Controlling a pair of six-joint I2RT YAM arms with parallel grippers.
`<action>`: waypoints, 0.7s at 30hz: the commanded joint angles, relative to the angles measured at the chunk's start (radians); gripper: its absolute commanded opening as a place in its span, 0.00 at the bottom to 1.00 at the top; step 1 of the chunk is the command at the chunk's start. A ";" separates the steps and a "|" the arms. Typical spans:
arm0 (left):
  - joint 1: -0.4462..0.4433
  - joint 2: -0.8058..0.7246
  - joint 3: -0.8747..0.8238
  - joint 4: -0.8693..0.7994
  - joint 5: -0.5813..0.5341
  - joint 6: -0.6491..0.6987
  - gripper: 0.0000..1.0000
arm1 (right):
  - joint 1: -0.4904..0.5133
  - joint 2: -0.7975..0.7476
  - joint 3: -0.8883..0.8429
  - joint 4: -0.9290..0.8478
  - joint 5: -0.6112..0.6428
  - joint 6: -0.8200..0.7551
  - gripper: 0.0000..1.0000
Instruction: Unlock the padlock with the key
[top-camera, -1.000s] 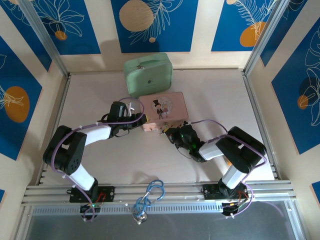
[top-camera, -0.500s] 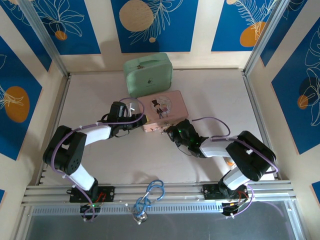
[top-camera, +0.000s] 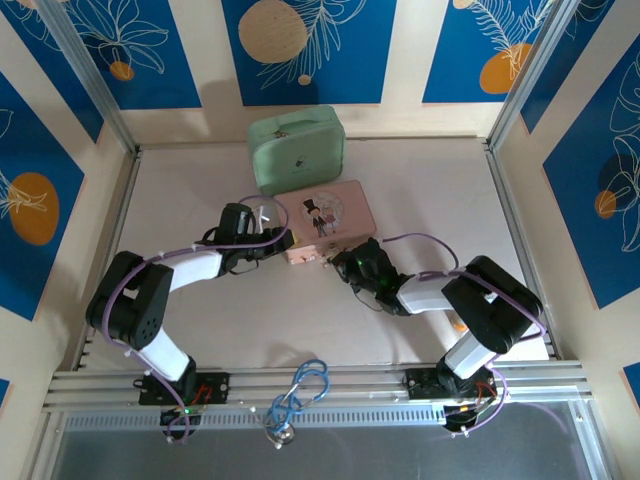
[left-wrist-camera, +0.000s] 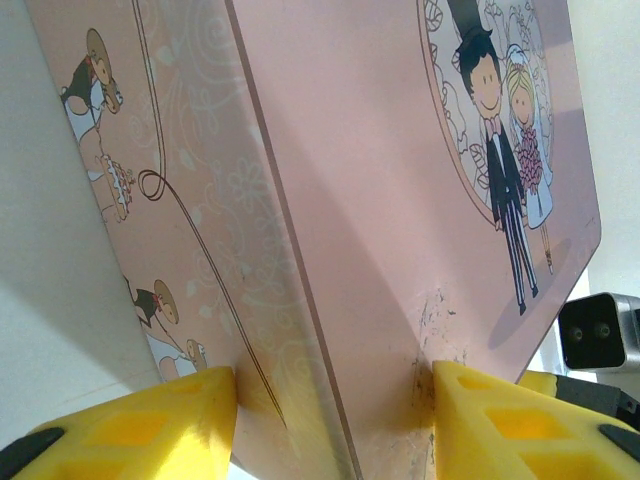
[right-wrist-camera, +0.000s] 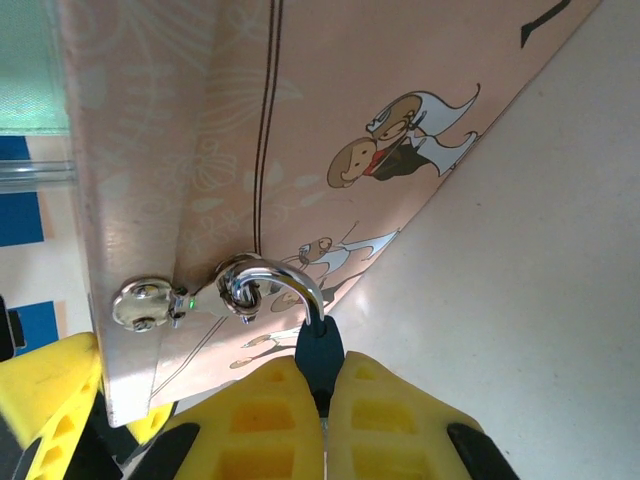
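Note:
A pink box with a bride-and-groom picture lies mid-table. My left gripper is shut on its left near corner; in the left wrist view the yellow fingers press both sides of the pink box, with the left gripper straddling the edge. The tiny blue padlock hangs by its silvery shackle from the clasp ring on the pink box. My right gripper is shut on the padlock's blue body, at the box's front edge in the top view.
A mint green case stands behind the pink box, touching it. A blue cable loop lies on the front rail. Aluminium posts frame the table's sides. The right arm's camera shows past the box's far corner.
The right arm shifted its elbow and its gripper stayed at the box's front edge. The left arm and the pink box have stayed put.

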 joint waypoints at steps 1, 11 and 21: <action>0.021 0.034 -0.049 -0.227 -0.068 0.045 0.50 | -0.051 0.004 -0.044 -0.005 0.181 -0.004 0.00; 0.024 0.040 -0.048 -0.229 -0.063 0.048 0.50 | -0.064 -0.015 -0.052 0.032 0.155 0.027 0.00; 0.027 0.046 -0.044 -0.237 -0.058 0.053 0.50 | -0.094 -0.010 -0.065 0.049 0.145 0.088 0.00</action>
